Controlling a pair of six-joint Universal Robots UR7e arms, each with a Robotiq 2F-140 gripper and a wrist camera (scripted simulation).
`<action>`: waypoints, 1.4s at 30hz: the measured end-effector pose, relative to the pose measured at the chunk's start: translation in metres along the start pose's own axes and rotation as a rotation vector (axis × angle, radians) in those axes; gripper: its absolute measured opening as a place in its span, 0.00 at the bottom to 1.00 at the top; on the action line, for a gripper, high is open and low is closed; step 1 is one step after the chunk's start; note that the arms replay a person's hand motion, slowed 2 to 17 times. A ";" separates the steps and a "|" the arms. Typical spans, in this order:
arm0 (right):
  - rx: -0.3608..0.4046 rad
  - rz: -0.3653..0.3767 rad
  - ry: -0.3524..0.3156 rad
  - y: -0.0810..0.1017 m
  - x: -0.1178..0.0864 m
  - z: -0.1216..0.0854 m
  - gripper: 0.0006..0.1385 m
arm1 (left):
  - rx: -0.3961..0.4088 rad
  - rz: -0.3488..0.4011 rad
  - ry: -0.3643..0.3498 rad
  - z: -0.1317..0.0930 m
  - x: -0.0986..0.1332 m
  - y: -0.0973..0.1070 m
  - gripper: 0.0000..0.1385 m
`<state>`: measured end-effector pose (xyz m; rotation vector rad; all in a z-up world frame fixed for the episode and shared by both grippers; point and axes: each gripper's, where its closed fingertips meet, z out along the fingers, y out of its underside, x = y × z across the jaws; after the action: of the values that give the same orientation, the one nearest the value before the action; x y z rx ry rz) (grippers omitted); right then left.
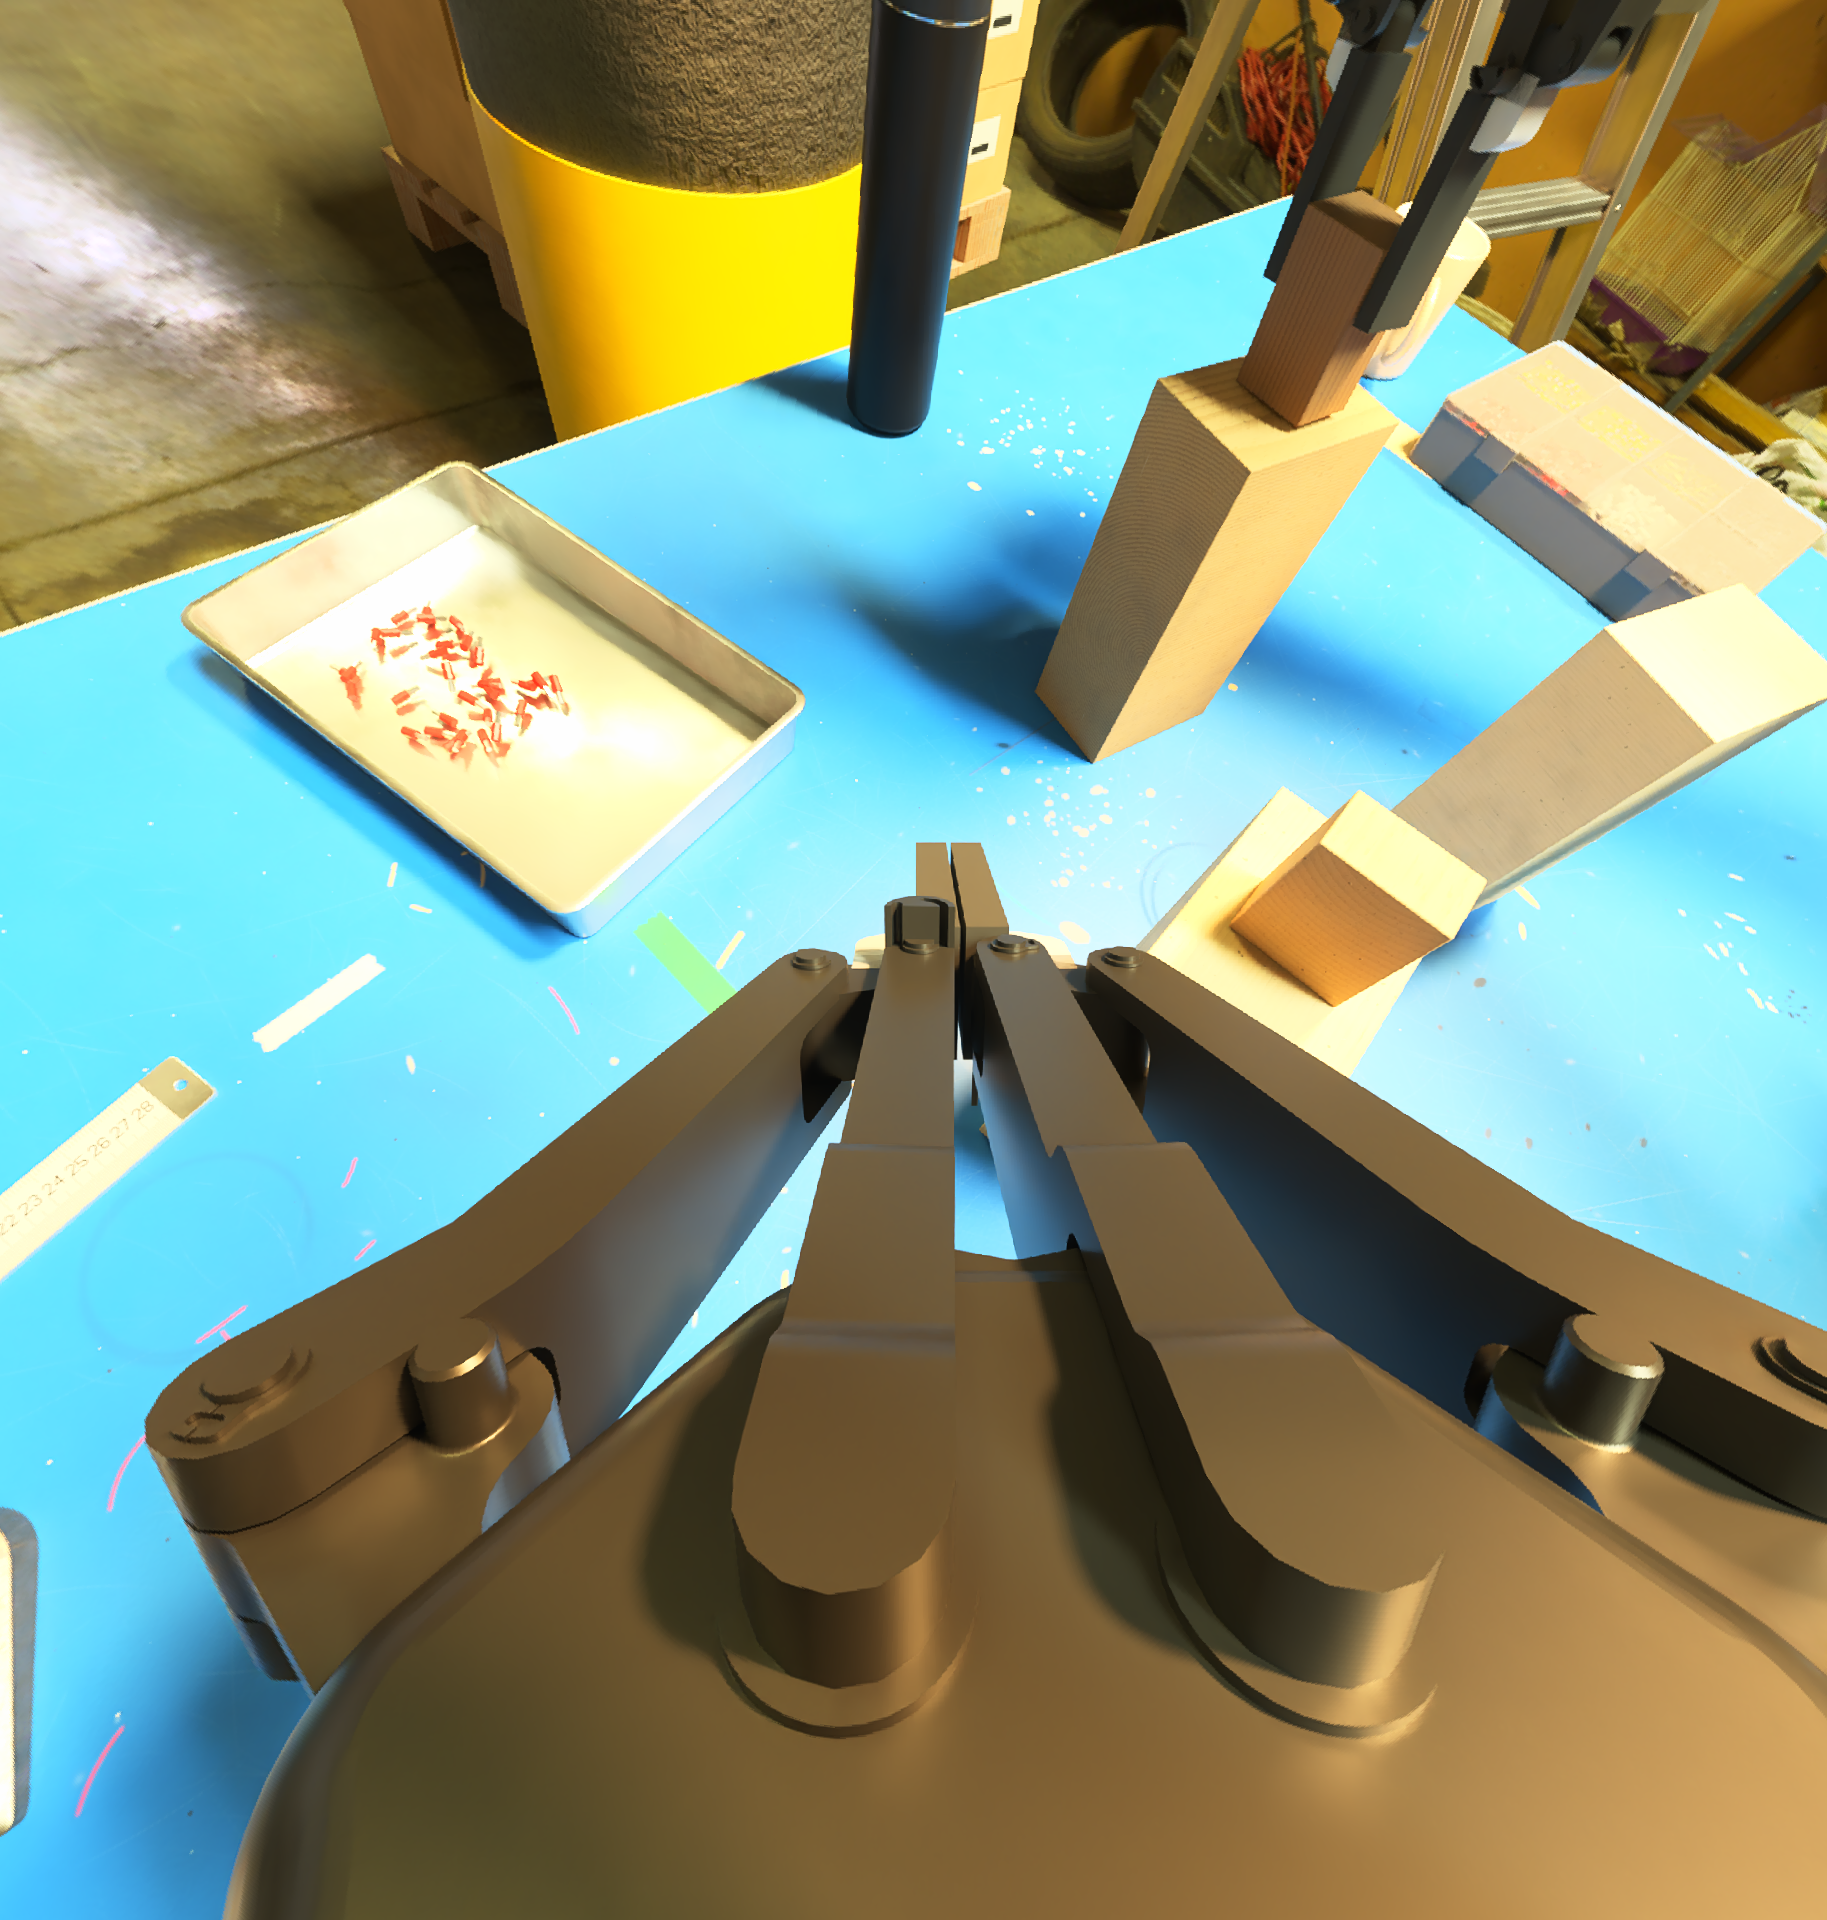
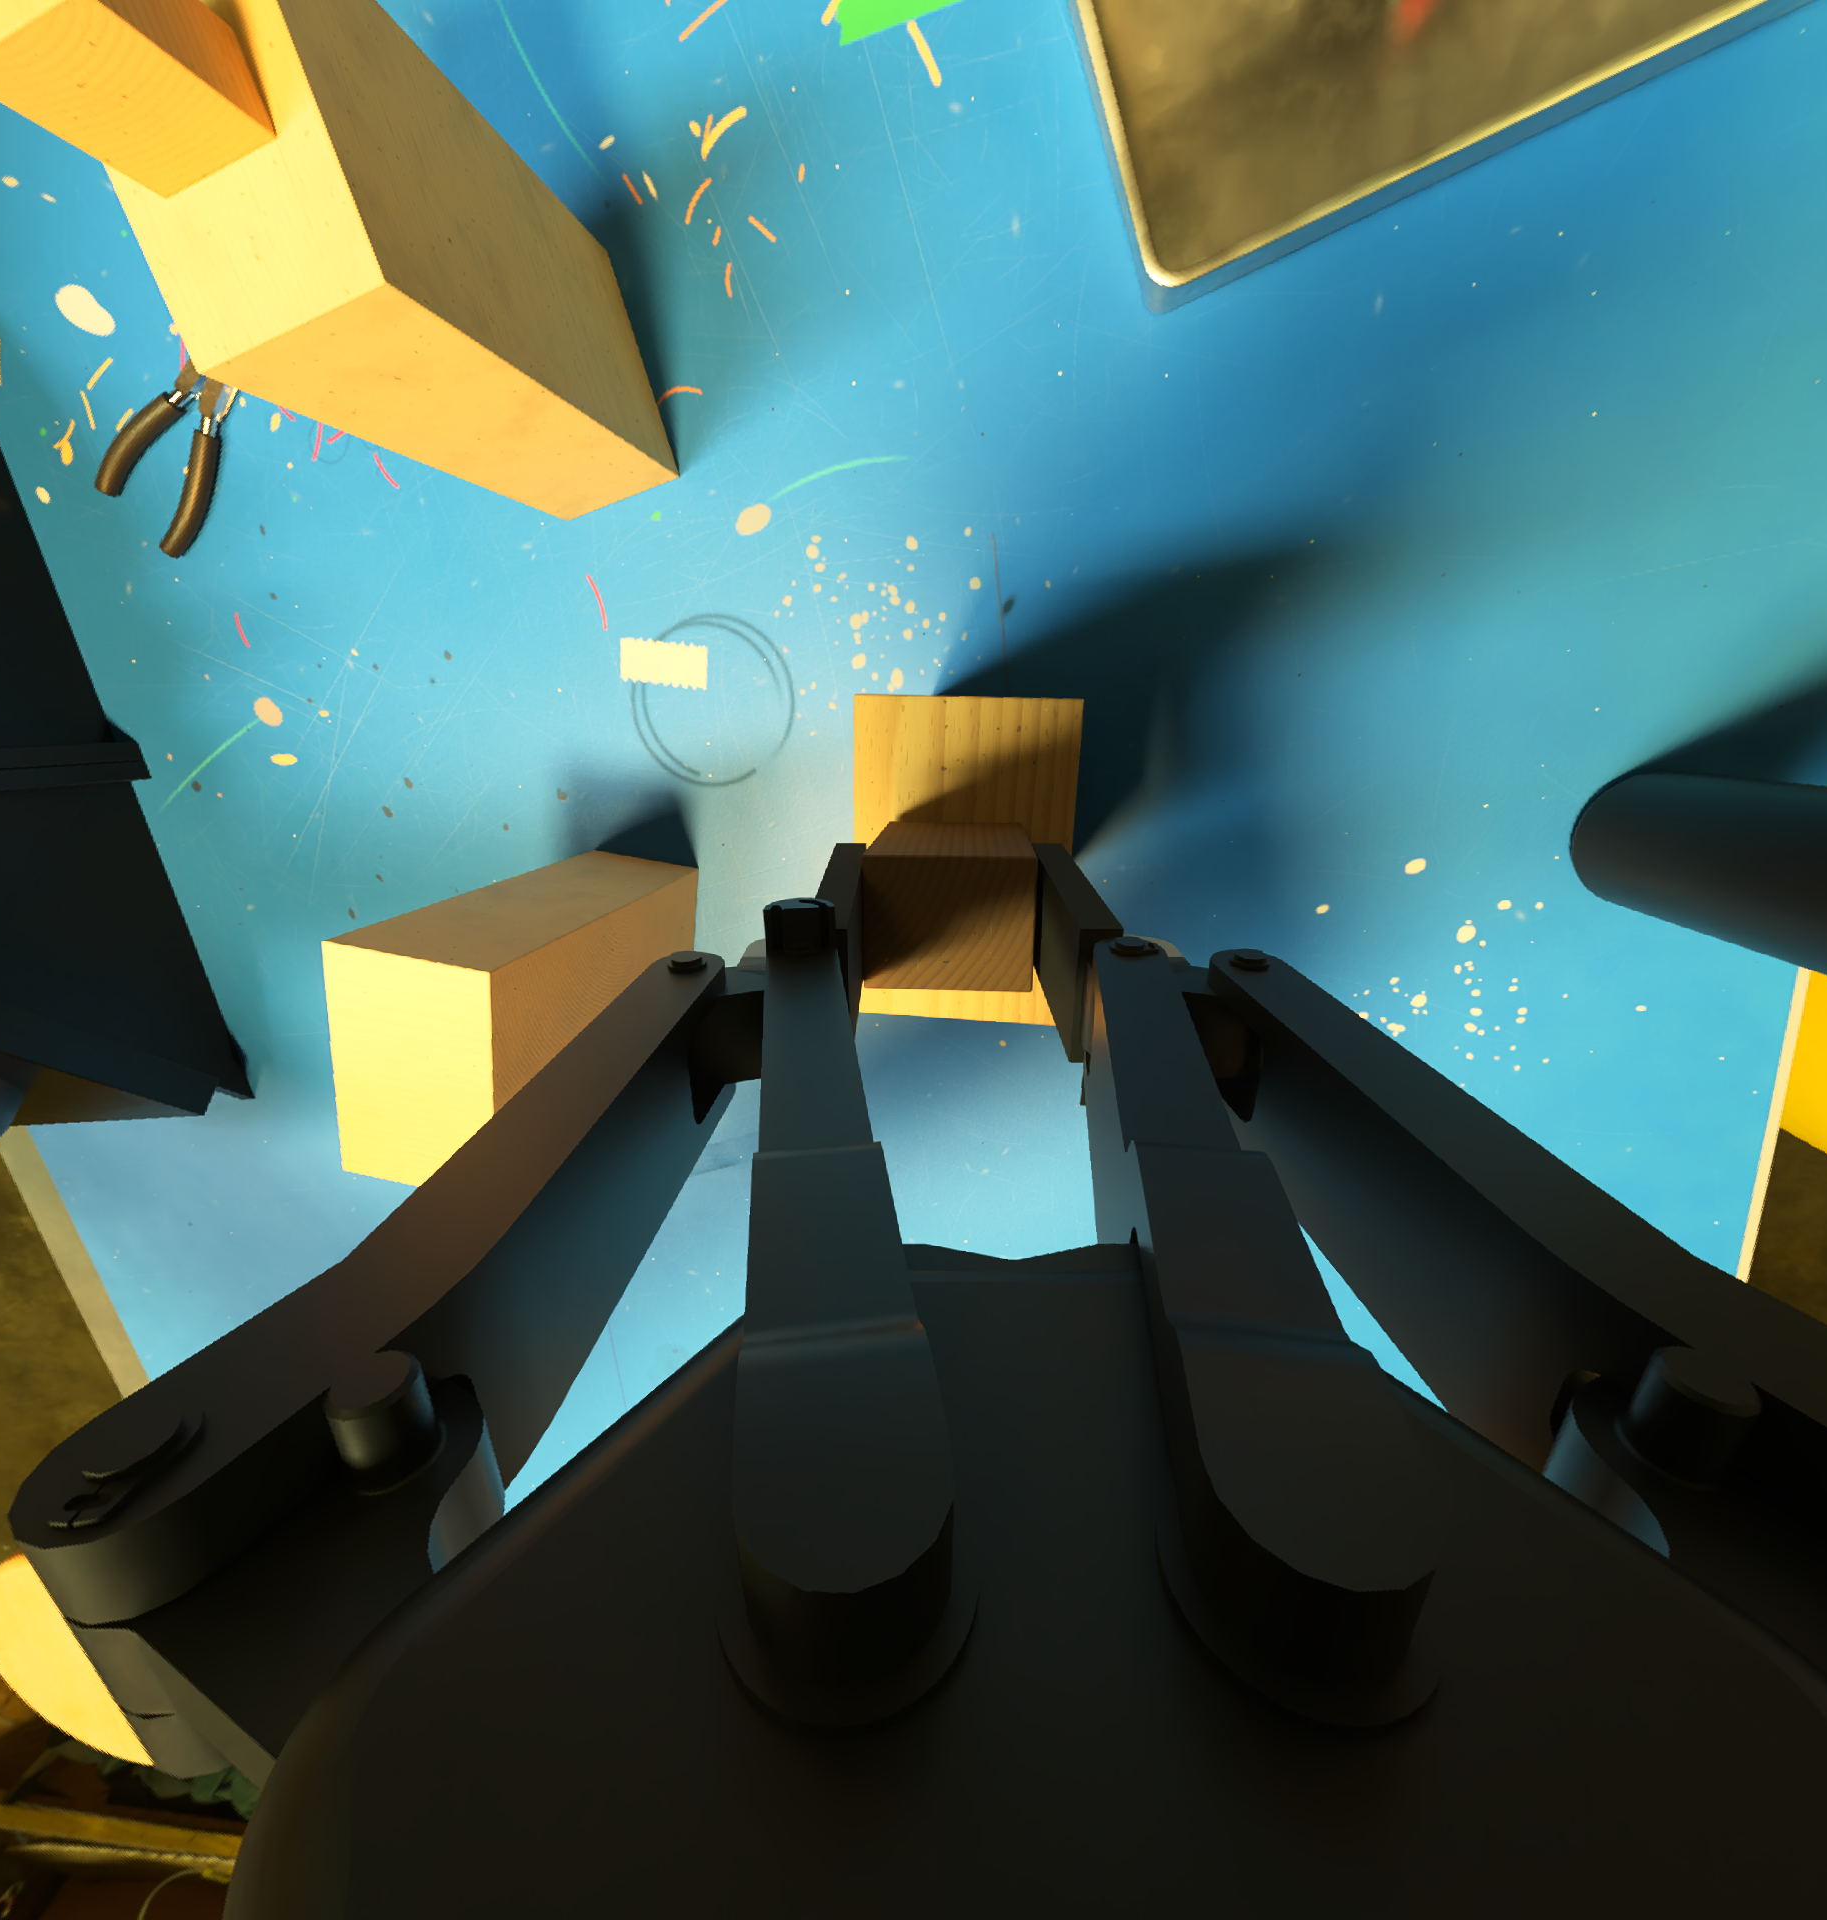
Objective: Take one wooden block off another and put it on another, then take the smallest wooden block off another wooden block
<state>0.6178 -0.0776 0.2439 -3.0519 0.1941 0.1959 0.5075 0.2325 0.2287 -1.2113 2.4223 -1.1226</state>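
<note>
A tall pale wooden block [image 1: 1189, 582] stands upright on the blue table [image 1: 888, 644]. A smaller brown block [image 1: 1309, 312] sits on or just over its top; I cannot tell if they touch. My right gripper [image 2: 948, 914] is shut on this brown block [image 2: 948, 904], above the tall block's top [image 2: 966, 753]; it also shows in the left wrist view [image 1: 1350, 265]. A small cube [image 1: 1356, 899] rests on another tall pale block [image 1: 1215, 914]. Another pale block [image 1: 1626, 717] stands to the right. My left gripper [image 1: 950, 883] is shut and empty above the table.
A metal tray [image 1: 680, 821] with several small red parts lies at the left. A black cylinder [image 1: 904, 208] stands at the far edge. A grey box [image 1: 1615, 499], a steel ruler [image 1: 67, 1184] and pliers [image 2: 171, 457] lie on the table.
</note>
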 end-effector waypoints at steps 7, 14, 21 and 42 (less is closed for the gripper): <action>0.002 0.011 -0.025 0.000 0.000 0.001 0.30 | 0.000 -0.001 0.002 0.000 0.000 0.000 0.01; 0.010 0.029 -0.036 0.001 0.000 0.001 0.30 | 0.000 0.001 0.003 0.000 0.000 0.000 0.01; 0.037 0.034 -0.038 0.000 -0.001 -0.004 0.48 | 0.001 0.000 0.004 0.000 0.000 0.000 0.01; 0.188 0.071 0.079 -0.007 -0.030 -0.070 0.58 | 0.002 -0.001 0.008 0.000 0.000 0.000 0.01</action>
<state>0.5980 -0.0734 0.3176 -2.8699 0.3081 0.0580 0.5076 0.2320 0.2290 -1.2103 2.4264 -1.1318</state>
